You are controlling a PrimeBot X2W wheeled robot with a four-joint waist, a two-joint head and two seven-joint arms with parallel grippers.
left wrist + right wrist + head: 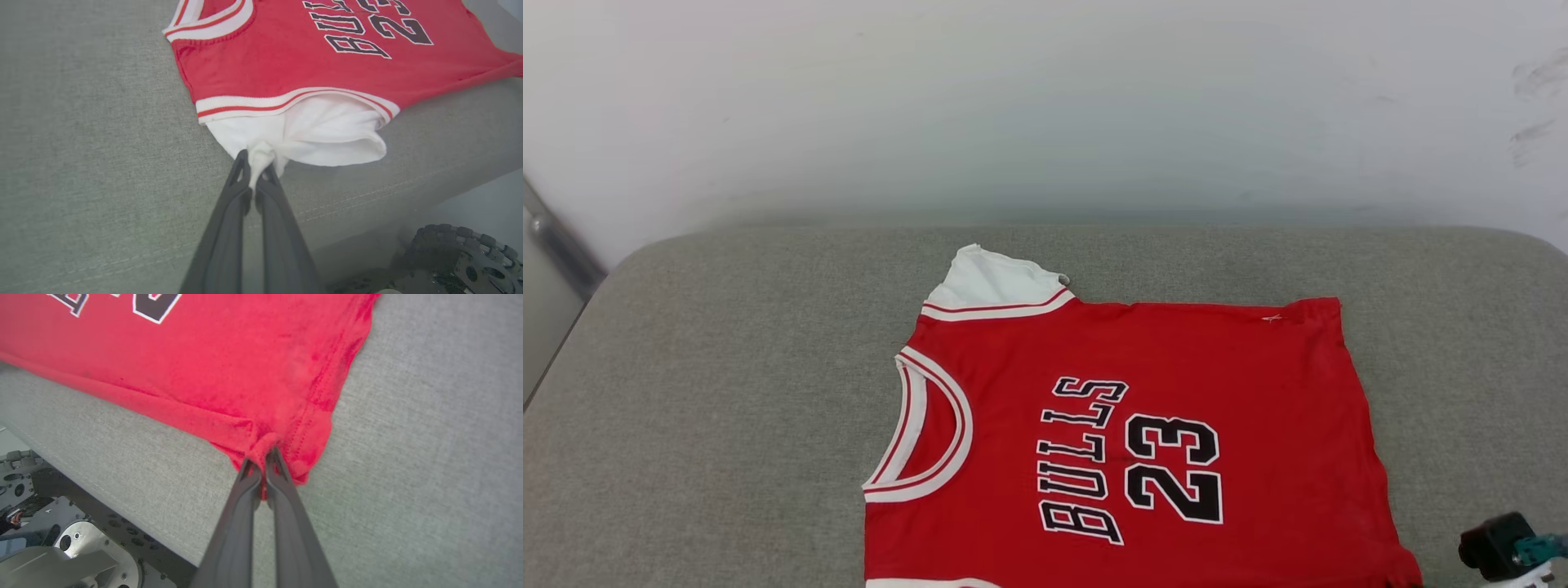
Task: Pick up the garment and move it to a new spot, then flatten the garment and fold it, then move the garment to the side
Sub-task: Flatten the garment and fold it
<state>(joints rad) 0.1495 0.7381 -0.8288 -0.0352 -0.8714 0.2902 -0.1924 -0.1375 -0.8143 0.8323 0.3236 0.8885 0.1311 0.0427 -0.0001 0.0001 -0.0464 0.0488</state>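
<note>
Head view: the garment [1143, 425] is lying face up on the grey cushion [727, 392], collar toward nine o'clock. Left wrist view: the left gripper [256, 162] is pinching the white sleeve [327, 134], jaws closed on bunched cloth. Right wrist view: the right gripper [262, 456] is clamping the red hem corner [304, 451]. For flattening, I judge both should be pulling evenly, low, toward six o'clock.

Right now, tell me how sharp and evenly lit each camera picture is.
Head view: soft, even light, no glare, lettering on the shirt crisp. Left wrist view: left claw blurs toward the bottom edge, shirt sharp. Right wrist view: right claw blurred near the lens, shirt sharp.
</note>
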